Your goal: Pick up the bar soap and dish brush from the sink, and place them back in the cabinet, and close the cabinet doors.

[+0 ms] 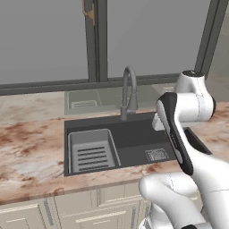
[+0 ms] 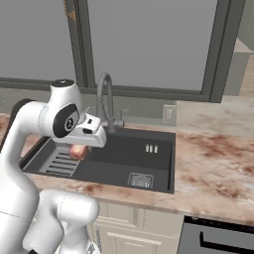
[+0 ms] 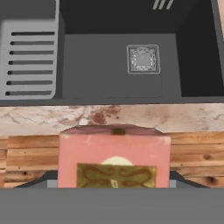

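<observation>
My gripper (image 3: 113, 180) is shut on the bar soap (image 3: 113, 153), a reddish-pink block with a patterned label, held above the front edge of the counter. From the right base, the soap (image 2: 77, 152) hangs under the hand over the left part of the sink (image 2: 149, 168). The dark sink (image 1: 134, 147) holds a pale slotted rack (image 1: 91, 152) on its left and a square drain (image 1: 156, 154). Behind it rises the curved faucet (image 1: 129, 89). The dish brush, the cabinet and its doors are out of view.
A marbled counter (image 1: 31, 147) surrounds the sink, and its front edge (image 3: 109, 116) lies below the hand, with wooden floor (image 3: 26, 153) beyond. Cream drawer fronts (image 1: 89, 210) sit under it. A dark appliance (image 2: 218, 238) stands at the lower right. Windows (image 2: 149, 44) line the back.
</observation>
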Controlling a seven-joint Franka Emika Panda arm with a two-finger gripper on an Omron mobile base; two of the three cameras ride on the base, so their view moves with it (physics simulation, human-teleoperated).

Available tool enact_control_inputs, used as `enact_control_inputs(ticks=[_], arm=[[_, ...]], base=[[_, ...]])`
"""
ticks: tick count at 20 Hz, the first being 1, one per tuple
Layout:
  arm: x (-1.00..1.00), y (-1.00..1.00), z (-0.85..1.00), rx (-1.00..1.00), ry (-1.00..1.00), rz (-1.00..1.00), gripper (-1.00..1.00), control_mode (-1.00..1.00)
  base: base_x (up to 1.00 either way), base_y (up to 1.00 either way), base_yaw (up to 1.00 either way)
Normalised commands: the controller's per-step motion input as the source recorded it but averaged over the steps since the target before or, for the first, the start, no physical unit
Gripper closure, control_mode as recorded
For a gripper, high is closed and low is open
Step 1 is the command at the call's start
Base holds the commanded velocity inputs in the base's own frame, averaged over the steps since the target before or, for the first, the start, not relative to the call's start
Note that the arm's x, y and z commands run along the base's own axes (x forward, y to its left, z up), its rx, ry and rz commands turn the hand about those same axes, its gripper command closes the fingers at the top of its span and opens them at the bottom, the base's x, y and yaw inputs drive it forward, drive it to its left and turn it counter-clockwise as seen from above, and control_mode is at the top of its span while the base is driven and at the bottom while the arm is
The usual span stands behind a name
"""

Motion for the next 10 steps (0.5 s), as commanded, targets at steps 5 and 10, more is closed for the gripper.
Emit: enact_control_inputs(ticks=[5, 10], arm=[[0.0, 0.14, 0.04, 0.0, 0.0, 0.03, 1.0, -1.0], [0.0, 0.0, 0.0, 0.0, 0.0, 0.0, 1.0, 1.0]], base=[[0.0, 0.0, 0.0], [-0.13, 0.04, 0.09]])
